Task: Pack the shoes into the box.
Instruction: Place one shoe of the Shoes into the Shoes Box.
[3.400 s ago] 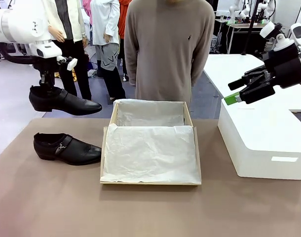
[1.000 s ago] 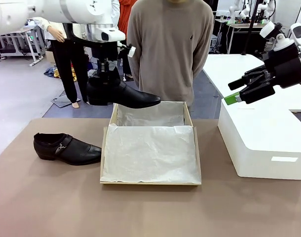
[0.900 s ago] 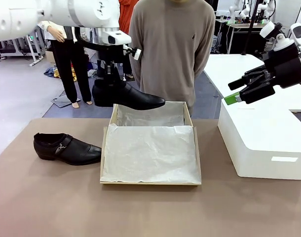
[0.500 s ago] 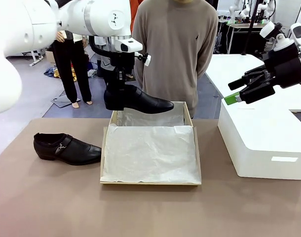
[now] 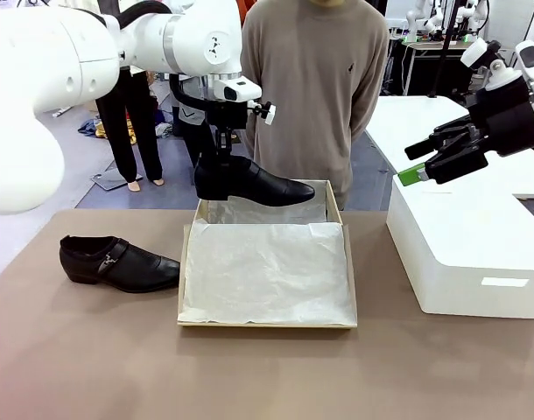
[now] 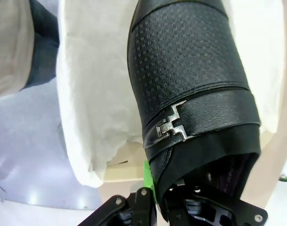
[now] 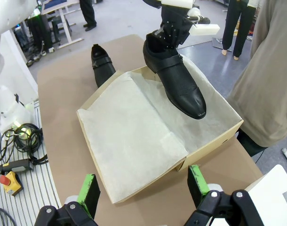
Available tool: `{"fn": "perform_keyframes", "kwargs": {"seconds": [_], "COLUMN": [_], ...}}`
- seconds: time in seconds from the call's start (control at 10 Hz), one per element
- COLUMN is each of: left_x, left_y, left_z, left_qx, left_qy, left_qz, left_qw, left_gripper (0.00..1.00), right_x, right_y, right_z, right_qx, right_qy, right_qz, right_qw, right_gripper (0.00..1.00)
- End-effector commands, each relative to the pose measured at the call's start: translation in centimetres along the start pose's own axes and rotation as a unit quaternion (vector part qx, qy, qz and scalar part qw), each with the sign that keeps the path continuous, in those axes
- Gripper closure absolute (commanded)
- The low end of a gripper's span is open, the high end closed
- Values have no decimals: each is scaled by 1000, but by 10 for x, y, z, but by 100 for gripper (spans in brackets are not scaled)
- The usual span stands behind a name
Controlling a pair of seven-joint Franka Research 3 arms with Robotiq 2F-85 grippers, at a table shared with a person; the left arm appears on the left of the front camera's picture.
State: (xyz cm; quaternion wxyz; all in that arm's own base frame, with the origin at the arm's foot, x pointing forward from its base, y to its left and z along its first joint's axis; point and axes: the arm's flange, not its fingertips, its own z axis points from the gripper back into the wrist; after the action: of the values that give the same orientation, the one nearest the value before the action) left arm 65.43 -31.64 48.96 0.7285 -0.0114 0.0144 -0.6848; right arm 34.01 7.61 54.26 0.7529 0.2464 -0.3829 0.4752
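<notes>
Brown table (image 5: 249, 376) is running across the lower frame. Person (image 5: 315, 87) in a taupe sweater is standing at 12 o'clock behind the far edge. White rounded block (image 5: 464, 254) is sitting on the table at 3 o'clock, small grey label (image 5: 504, 282) showing on its near face. In the right wrist view, a red emergency-stop button (image 7: 11, 181) and coiled cables (image 7: 19, 134) are lying at 8 o'clock, off the table.

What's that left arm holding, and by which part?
One black dress shoe, pinched by the left gripper at its opening's rim, near the heel.
</notes>
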Motion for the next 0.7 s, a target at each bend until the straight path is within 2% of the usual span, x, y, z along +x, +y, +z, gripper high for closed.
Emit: {"fn": "perform_keyframes", "kwargs": {"seconds": [0.0, 0.4, 0.6], "left_x": [-1, 0, 11], "left_y": [-1, 1, -9], "left_z": [3, -3, 2], "left_qx": [0, -2, 7], "left_qy": [-3, 1, -11], "left_qz": [1, 0, -24], "left_qw": [1000, 1000, 1000], "left_gripper": [100, 100, 100], "right_x": [0, 0, 0], "right_y": [-3, -3, -3], "right_z": [-3, -3, -3], "right_qx": [5, 5, 5], "right_qy": [-16, -16, -16], "right_qz": [14, 14, 14], "right_qw": [1000, 1000, 1000], "right_gripper": [0, 0, 0]}}
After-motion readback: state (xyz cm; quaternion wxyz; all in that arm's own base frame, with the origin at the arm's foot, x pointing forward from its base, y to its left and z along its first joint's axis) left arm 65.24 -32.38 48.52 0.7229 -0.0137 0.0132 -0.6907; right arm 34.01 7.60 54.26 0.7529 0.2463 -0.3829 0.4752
